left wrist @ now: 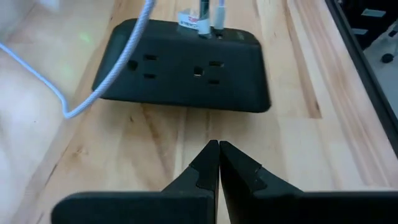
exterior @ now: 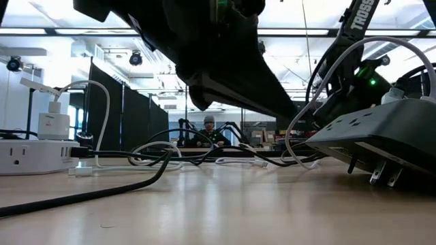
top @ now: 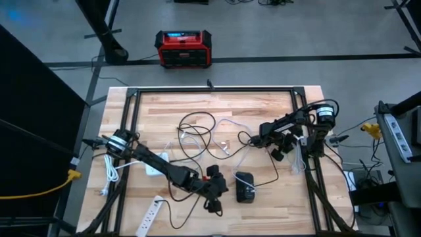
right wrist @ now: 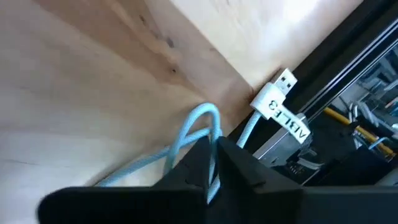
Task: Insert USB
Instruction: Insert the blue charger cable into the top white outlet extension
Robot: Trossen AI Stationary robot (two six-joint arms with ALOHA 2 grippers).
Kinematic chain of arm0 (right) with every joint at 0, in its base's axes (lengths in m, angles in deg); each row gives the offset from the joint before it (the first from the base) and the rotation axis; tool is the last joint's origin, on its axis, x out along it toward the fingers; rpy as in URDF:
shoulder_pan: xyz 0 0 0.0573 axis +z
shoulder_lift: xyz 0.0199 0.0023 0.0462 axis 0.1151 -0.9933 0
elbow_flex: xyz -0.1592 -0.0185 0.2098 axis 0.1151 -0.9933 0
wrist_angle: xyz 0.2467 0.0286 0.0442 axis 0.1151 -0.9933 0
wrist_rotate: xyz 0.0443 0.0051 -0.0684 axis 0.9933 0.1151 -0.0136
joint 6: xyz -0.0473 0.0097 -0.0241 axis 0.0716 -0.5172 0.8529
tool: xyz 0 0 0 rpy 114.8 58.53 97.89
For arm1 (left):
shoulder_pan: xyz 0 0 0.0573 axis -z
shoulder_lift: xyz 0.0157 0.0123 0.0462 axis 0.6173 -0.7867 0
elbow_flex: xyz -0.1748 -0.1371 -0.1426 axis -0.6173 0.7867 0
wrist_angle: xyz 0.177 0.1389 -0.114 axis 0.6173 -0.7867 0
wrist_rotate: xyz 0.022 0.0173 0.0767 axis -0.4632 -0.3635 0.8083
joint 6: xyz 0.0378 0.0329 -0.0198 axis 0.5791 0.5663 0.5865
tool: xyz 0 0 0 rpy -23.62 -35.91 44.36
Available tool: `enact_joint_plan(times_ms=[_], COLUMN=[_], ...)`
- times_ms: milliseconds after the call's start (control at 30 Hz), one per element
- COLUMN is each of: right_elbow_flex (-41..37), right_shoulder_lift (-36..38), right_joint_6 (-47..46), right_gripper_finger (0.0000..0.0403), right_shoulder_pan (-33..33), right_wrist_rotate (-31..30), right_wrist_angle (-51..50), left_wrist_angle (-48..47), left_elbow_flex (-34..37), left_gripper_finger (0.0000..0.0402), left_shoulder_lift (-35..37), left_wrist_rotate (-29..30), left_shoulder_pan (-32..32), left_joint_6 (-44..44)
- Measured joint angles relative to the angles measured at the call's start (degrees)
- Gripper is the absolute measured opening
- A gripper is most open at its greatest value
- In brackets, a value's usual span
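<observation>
right gripper (right wrist: 213,149): pinching light-blue USB cable (right wrist: 186,140); plug (right wrist: 285,79) free, seen only by right wrist
left gripper (left wrist: 218,163): pressed together, facing black power hub (left wrist: 183,65) on bench (left wrist: 298,137)

Bright ceiling light glares in the low view; wrist views blurred

The table (top: 217,108) is pale wood with smooth visible grain. The power strip (left wrist: 183,65) looks matt black plastic. The USB plug (right wrist: 285,81) has a shiny metal tip and white plastic body.
</observation>
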Motion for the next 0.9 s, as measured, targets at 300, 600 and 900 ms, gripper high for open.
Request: enact_joint_plan(times_ms=[300, 600, 900], right_elbow_flex=[5.46, 20.52, 25.23], right_shoulder_lift=[13.00, 30.08, 29.99], right_joint_6=[-2.83, -10.73, -6.36], right_gripper_finger=[0.0002, 0.0001, 0.0007], right_shoulder_pan=[8.98, 29.32, 34.32], right_wrist_rotate=[-5.09, -24.85, -20.26], right_wrist_angle=[-2.50, -1.77, -0.97], left_wrist_angle=[-0.68, -1.85, 0.34], left_elbow_flex=[0.00, 0.00, 0.00], left_gripper_finger=[0.0000, 0.0000, 0.0000], left_shoulder_lift=[0.01, 2.01, 3.85], left_wrist_rotate=[1.23, 6.99, 13.24], left_shoulder_pan=[0.51, 0.40, 0.12], left_joint_6=[-2.00, -3.45, -3.45])
